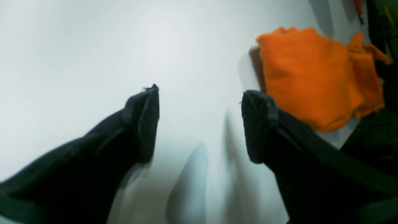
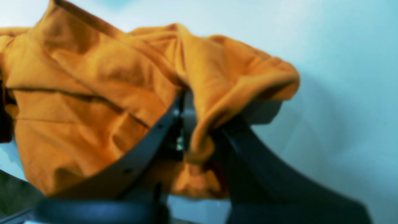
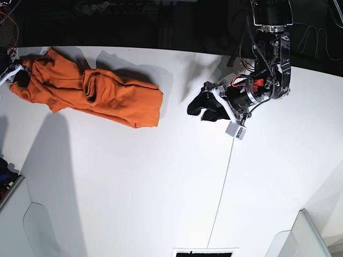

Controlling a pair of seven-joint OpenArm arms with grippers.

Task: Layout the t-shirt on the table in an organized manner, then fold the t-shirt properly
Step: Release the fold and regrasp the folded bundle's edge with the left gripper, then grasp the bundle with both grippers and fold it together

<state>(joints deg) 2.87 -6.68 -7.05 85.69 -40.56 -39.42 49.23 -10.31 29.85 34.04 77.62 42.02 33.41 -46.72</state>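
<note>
Bright orange soft fabric t-shirt (image 3: 91, 91) bunched at white counter (image 3: 134, 187) far-left edge, right hand (image 2: 199, 124) clamped on its fabric; left hand (image 1: 200, 124) spread wide w/ nothing in it, well apart.

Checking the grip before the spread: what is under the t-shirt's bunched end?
The right claw sits under the t-shirt, shut on a fold that drapes over its fingers. The white table lies beneath; the fingertips are covered by cloth.

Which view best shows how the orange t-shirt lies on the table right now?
The base view: the whole t-shirt lies bunched near the table edge. The right wrist view shows only folds clamped in the right pincer; the left wrist view catches one end beyond the open left pincer.
</note>
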